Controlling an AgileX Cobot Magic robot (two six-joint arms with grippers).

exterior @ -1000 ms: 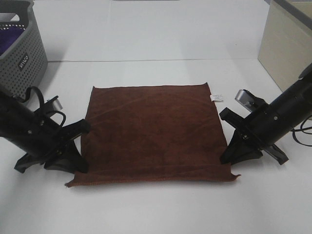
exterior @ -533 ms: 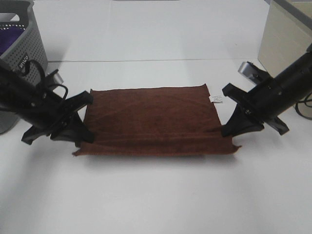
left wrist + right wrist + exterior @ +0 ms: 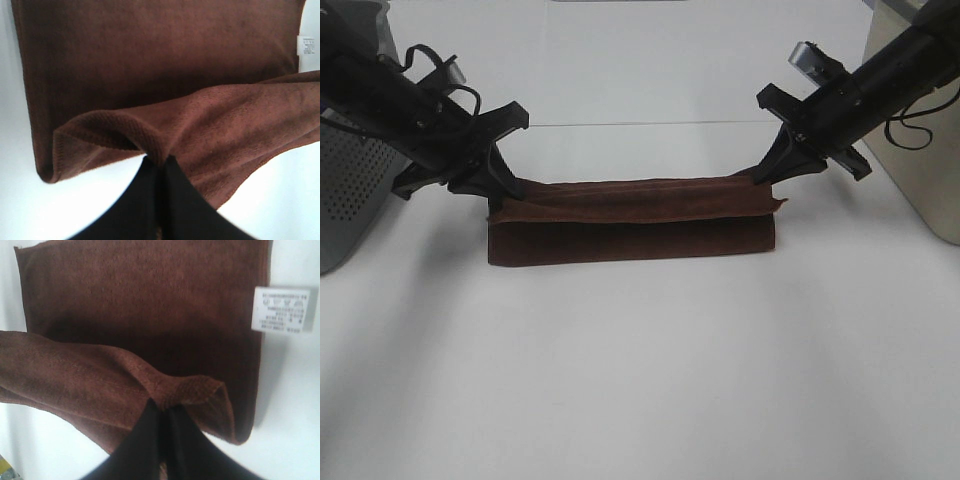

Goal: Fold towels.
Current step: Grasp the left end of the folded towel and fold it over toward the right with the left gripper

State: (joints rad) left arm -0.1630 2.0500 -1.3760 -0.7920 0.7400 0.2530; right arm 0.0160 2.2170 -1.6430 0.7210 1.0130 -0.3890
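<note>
Across the middle of the white desk (image 3: 640, 380), the reddish-brown towel (image 3: 630, 232) lies doubled into a long band, its upper layer held above the lower one and stretched along its length. At the band's left end the left gripper (image 3: 505, 195) has its jaws pressed together on a corner of that upper layer, and at the right end the right gripper (image 3: 767, 178) pinches the other corner likewise. Its white tag (image 3: 280, 309) lies on the desk beside the lower layer's edge.

right gripper (image 3: 164, 410) is pinching the brown towel (image 3: 150, 315) corner, folded layer underneath, white tag (image 3: 281, 309) off its edge.
</note>
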